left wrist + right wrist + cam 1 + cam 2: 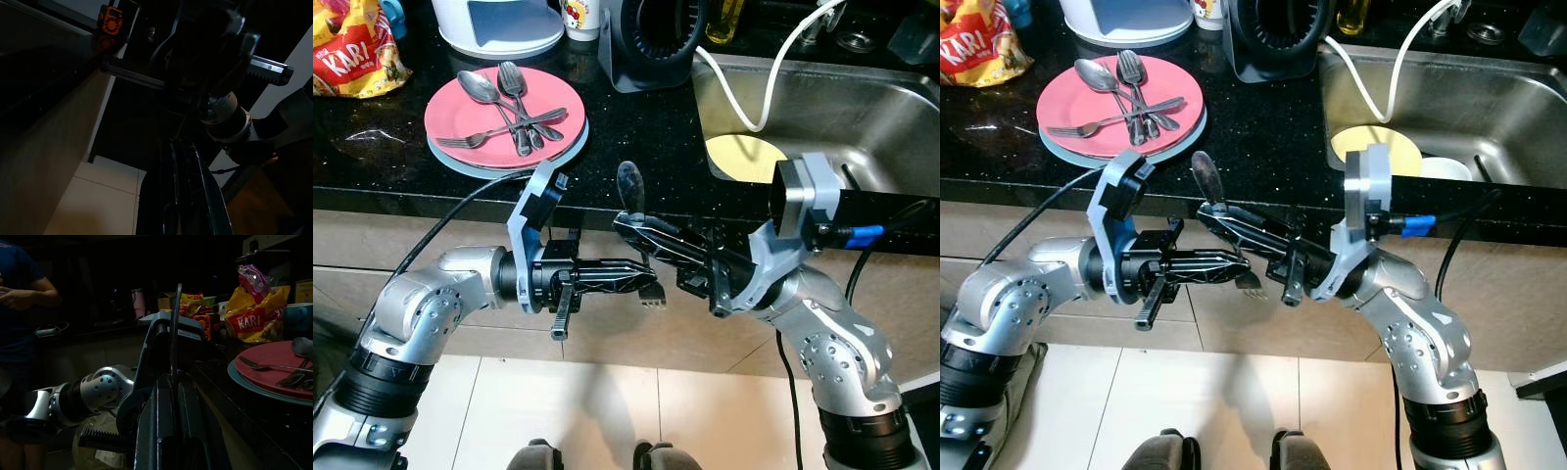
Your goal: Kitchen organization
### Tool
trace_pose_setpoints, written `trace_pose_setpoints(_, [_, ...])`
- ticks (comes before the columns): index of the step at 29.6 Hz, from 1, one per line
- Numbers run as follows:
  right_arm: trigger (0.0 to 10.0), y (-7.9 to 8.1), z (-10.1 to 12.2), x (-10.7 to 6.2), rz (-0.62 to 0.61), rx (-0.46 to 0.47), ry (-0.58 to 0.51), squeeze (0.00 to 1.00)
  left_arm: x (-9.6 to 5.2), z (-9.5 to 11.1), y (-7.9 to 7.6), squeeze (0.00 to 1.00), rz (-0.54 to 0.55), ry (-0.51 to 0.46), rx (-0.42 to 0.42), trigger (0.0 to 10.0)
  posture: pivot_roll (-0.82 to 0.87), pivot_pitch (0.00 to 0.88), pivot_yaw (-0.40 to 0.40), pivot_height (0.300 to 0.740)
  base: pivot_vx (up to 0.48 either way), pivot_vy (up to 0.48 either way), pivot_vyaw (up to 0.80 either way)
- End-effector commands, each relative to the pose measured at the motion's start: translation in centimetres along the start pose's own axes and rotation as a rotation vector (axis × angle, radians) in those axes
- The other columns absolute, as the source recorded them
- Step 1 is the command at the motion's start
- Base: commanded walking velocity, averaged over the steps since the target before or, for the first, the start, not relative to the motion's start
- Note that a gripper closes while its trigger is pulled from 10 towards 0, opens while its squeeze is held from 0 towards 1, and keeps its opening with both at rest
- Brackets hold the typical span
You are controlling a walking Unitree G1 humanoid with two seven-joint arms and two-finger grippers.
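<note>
Below the black tabletop's near edge, the left pincer grips a steel fork; the right pincer clamps a steel spoon.

Both eye views look steeply down from the head onto the black counter edge, sharing the pink plate and sink. Each wrist view looks closely along its own fingers, low beside the counter, dimly lit.

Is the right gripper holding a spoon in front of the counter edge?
Yes, the right gripper is shut on a spoon whose bowl sticks up against the front edge of the black counter.
</note>
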State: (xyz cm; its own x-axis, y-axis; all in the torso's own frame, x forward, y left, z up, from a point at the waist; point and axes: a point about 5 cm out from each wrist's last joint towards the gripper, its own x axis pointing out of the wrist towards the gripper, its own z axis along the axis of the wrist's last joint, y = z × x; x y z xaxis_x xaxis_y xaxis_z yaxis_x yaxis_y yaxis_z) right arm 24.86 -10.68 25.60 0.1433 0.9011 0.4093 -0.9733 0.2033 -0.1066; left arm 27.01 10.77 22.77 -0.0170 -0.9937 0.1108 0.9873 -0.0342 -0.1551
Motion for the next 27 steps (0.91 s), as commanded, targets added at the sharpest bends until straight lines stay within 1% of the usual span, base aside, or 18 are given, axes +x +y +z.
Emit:
trace_pose_setpoints(1, [0.0, 0.1, 0.1, 0.0, 0.001, -0.011, -0.012, 0.0, 0.4, -0.4, 0.2, 0.0, 0.016, -0.001, 0.007, 0.0, 0.05, 0.114, 0.003, 0.74, 0.0, 0.0, 0.0])
trace_pose_setpoints(7, [0.0, -0.3, 0.1, 0.0, -0.031, -0.025, -0.025, 0.0, 0.7, -0.4, 0.6, 0.0, 0.061, -0.018, 0.047, 0.0, 0.05, 0.119, 0.0, 0.74, 0.0, 0.0, 0.0])
trace_pose_setpoints(8, [0.0, -0.7, 0.2, 0.0, -0.064, -0.032, -0.039, 0.0, 0.7, 0.0, 1.2, 1.0, 0.141, -0.069, 0.039, 10.0, 0.04, 0.123, -0.006, 0.74, 0.0, 0.0, 0.0])
trace_pose_setpoints(9, [0.0, -0.7, 0.2, 0.0, -0.064, -0.032, -0.039, 0.0, 0.7, 0.0, 1.2, 1.0, 0.141, -0.069, 0.039, 10.0, 0.04, 0.123, -0.006, 0.74, 0.0, 0.0, 0.0])
trace_pose_setpoints(11, [0.0, -0.9, 0.4, 0.0, -0.085, -0.036, -0.049, 0.0, 0.8, 0.3, 1.3, 1.0, 0.164, -0.121, 0.021, 10.0, 0.02, 0.129, -0.012, 0.74, 0.0, 0.0, 0.0])
trace_pose_setpoints(13, [0.0, -0.9, 0.5, 0.0, -0.089, -0.037, -0.054, 0.0, 0.8, 0.4, 1.2, 1.0, 0.164, -0.136, 0.017, 10.0, 0.02, 0.132, -0.012, 0.74, 0.0, 0.0, 0.0])
trace_pose_setpoints(15, [0.0, -1.0, 0.6, 0.0, -0.095, -0.038, -0.06, 0.0, 0.8, 0.4, 1.2, 1.0, 0.166, -0.145, 0.018, 10.0, 0.02, 0.133, -0.013, 0.74, 0.0, 0.0, 0.0])
trace_pose_setpoints(20, [0.0, -1.9, 1.0, 0.2, -0.174, -0.046, -0.127, 0.0, 0.8, 0.6, 1.3, 1.0, 0.186, -0.157, 0.035, 10.0, 0.03, 0.13, -0.007, 0.74, 0.0, 0.0, 0.0])
trace_pose_setpoints(23, [0.0, -2.1, 1.1, 0.3, -0.192, -0.047, -0.142, 0.0, 0.7, 0.6, 1.3, 1.0, 0.19, -0.157, 0.039, 10.0, 0.04, 0.126, -0.006, 0.74, 0.0, 0.0, 0.0])
trace_pose_setpoints(25, [0.0, -3.1, 1.6, 0.3, -0.26, -0.056, -0.186, 0.0, 0.7, 0.7, 1.1, 1.0, 0.199, -0.16, 0.045, 10.0, 0.05, 0.119, -0.001, 0.74, 0.0, 0.0, 0.0])
trace_pose_setpoints(26, [0.0, -3.1, 1.6, 0.3, -0.26, -0.056, -0.186, 0.0, 0.7, 0.7, 1.1, 1.0, 0.199, -0.16, 0.045, 10.0, 0.05, 0.119, -0.001, 0.74, 0.0, 0.0, 0.0])
trace_pose_setpoints(27, [0.0, -3.5, 1.8, 0.2, -0.294, -0.058, -0.207, 0.0, 0.7, 0.7, 1.0, 1.0, 0.197, -0.151, 0.051, 10.0, 0.06, 0.114, -0.002, 0.74, 0.0, 0.0, 0.0])
